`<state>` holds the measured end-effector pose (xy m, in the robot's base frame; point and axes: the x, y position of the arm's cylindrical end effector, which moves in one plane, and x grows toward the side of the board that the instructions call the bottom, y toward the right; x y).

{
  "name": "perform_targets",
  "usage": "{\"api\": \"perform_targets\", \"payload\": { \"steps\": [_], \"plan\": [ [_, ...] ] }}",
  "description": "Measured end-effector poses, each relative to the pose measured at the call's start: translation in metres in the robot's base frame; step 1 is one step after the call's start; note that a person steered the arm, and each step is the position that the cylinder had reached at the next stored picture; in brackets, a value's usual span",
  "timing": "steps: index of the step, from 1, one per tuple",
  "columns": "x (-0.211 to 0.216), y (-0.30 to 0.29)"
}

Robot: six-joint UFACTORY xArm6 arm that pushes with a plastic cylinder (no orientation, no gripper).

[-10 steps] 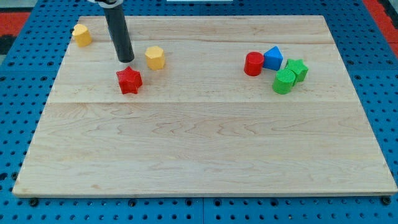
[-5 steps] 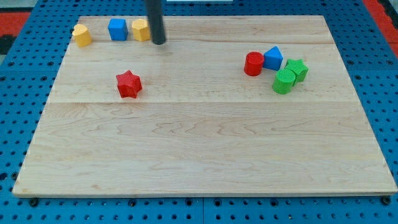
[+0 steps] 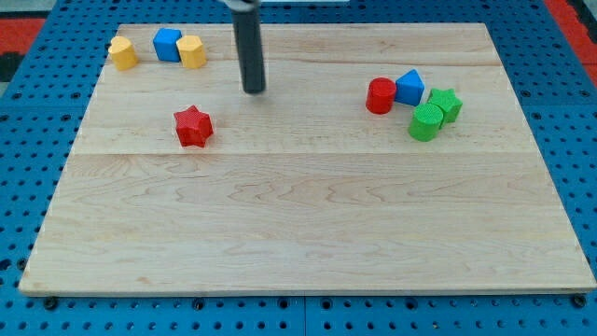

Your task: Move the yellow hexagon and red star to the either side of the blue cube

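Observation:
The blue cube [image 3: 168,44] sits near the board's top left. The yellow hexagon [image 3: 192,51] touches its right side. The red star [image 3: 193,126] lies lower down, apart from them, toward the view's left. My tip [image 3: 254,90] rests on the board to the right of the yellow hexagon and up and right of the red star, touching no block.
A second yellow block [image 3: 121,52] sits left of the blue cube. At the view's right, a red cylinder [image 3: 380,95], a blue triangular block [image 3: 409,87], a green star [image 3: 446,104] and a green cylinder [image 3: 427,122] cluster together on the wooden board [image 3: 308,215].
The yellow hexagon has gone from the right of the red star up to the blue cube's right side. My tip then drew back down and to the right.

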<state>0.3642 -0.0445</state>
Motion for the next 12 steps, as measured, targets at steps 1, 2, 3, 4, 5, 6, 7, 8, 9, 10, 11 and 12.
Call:
{"api": "perform_targets", "payload": {
  "steps": [1, 2, 3, 4, 5, 6, 7, 8, 9, 10, 11, 12],
  "plan": [
    [0.05, -0.008],
    [0.025, -0.076],
    [0.02, -0.105],
    [0.059, -0.106],
    [0.018, -0.152],
    [-0.036, -0.18],
    [-0.009, -0.179],
    [0.061, -0.124],
    [0.118, -0.106],
    [0.102, -0.195],
    [0.035, -0.197],
    [-0.024, -0.174]
  ]
}}
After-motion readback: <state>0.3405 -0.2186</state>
